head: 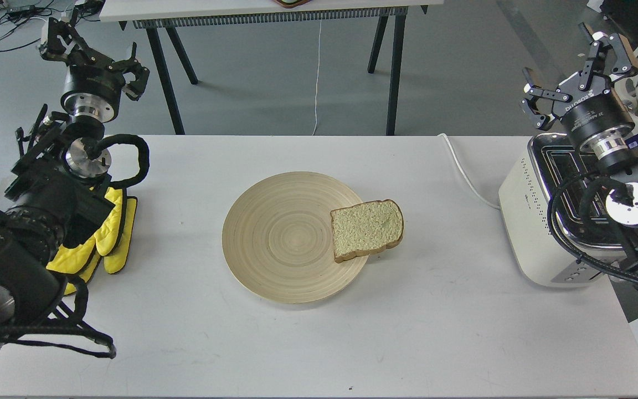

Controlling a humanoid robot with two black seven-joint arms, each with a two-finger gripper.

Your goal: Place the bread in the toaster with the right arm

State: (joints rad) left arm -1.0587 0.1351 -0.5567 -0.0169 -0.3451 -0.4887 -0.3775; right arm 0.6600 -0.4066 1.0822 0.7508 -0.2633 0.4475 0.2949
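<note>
The bread (367, 229), a pale slice with a brown crust, lies flat on the right rim of a round wooden plate (280, 238) at the table's middle, its right edge hanging over the rim. The cream-white toaster (535, 221) with a chrome top stands at the table's right edge. My right gripper (574, 72) is raised above the toaster's back, open and empty, well right of the bread. My left gripper (92, 52) is lifted at the far left, open and empty.
Yellow mitts (109, 233) lie on the table under my left arm. The toaster's white cord (463, 169) runs across the table behind it. Another table (274, 11) on black legs stands beyond the far edge.
</note>
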